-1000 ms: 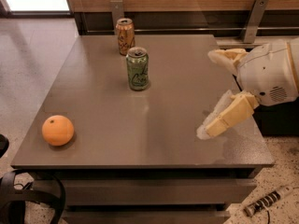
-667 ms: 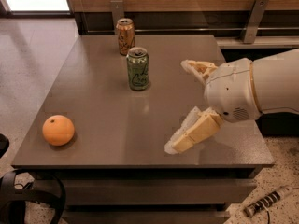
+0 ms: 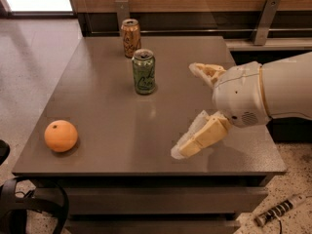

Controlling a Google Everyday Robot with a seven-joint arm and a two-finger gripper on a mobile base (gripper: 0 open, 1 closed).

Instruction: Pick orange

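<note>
The orange [image 3: 61, 136] is a round bright orange fruit sitting near the front left corner of the grey table [image 3: 112, 126]. My gripper [image 3: 187, 111] hangs over the right half of the table, open and empty, with one tan finger [image 3: 201, 135] pointing toward the front and the other finger [image 3: 205, 72] farther back. It is well to the right of the orange, with bare tabletop between them.
A green soda can [image 3: 144, 71] stands upright mid-table, behind and left of the gripper. An orange-and-tan drink can [image 3: 130, 38] stands near the back edge. A wooden wall with metal brackets runs behind the table. Cables lie on the floor at front left.
My gripper and arm have moved left across the table toward the middle. The orange and both cans have not moved.
</note>
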